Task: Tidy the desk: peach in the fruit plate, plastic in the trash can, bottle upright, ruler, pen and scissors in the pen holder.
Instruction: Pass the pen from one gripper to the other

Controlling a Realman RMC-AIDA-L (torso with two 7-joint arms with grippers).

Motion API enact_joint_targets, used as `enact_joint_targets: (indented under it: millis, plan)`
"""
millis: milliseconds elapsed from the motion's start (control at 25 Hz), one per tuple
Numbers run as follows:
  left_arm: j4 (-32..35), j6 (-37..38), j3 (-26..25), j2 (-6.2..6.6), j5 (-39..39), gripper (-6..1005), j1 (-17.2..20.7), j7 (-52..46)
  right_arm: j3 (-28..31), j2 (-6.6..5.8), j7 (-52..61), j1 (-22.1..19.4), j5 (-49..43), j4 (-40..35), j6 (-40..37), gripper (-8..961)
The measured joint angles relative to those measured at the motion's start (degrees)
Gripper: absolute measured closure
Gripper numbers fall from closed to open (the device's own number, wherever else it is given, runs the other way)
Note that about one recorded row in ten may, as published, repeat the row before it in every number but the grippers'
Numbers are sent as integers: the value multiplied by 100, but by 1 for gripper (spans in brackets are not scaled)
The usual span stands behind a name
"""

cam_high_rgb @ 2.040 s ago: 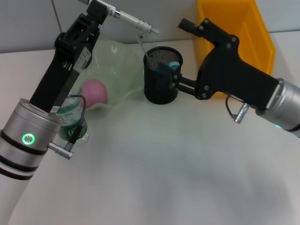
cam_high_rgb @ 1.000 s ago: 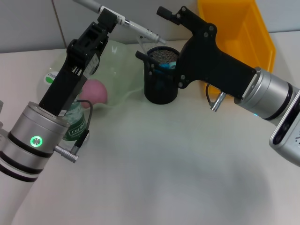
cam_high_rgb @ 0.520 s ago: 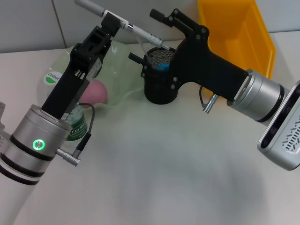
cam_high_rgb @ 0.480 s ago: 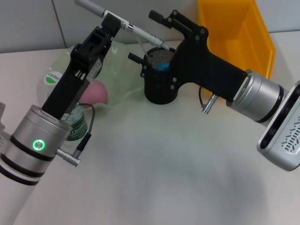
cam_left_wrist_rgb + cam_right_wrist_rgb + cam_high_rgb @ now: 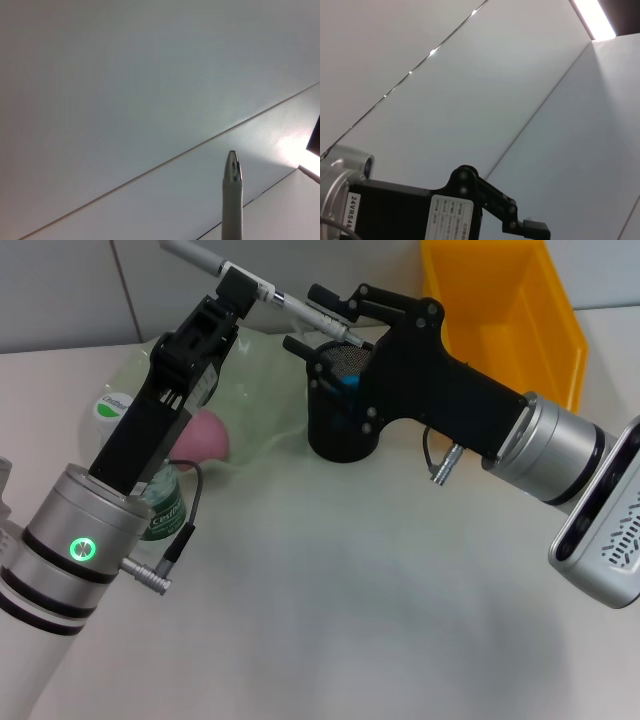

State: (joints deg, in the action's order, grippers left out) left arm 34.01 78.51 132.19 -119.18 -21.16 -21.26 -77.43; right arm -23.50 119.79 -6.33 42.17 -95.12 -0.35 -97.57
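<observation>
Pen (image 5: 262, 290) in mid-air above the desk (image 5: 330, 590), clamped across its barrel by the left gripper (image 5: 240, 285), its tip slanting down toward the rim of the black mesh holder (image 5: 342, 415). The right gripper (image 5: 322, 318) reaches in from the other side with fingers (image 5: 330, 295) spread, one above and one below the tip end of the pen, apparently not yet closed on it; this looks like a hand-over or a guiding hold before the pen goes into the holder. The left wrist camera shows only the pen's rounded silver end (image 5: 232, 172) against the wall, and the right wrist camera only the left arm's black body (image 5: 420, 212). Much of the tidying seems done: the peach (image 5: 205, 435) sits in the pale green plate (image 5: 260, 390), a green-labelled bottle (image 5: 160, 505) stands upright behind the left arm, and something blue (image 5: 348, 382), probably scissor handles, shows inside the holder. Whether the ruler is in there cannot be told. The yellow bin (image 5: 505, 310) stands behind the right arm, its visible inside bare; no loose plastic shows on the desk. The pen appears to be the last item outstanding.
</observation>
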Motion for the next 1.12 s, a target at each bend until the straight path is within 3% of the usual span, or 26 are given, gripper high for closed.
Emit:
enact_joint_targets:
  millis: [120, 880, 1120]
  plan:
    - [1, 2, 0, 0, -2, 822, -1, 0, 36, 0, 0, -13, 3, 0, -23, 555]
    - [-12, -8, 9, 0, -12, 817, 8, 2, 96, 0, -3, -25, 4, 21, -44, 602]
    - [-5, -11, 9, 0, -12, 815, 6, 1, 100, 0, -3, -25, 3, 25, -31, 697]
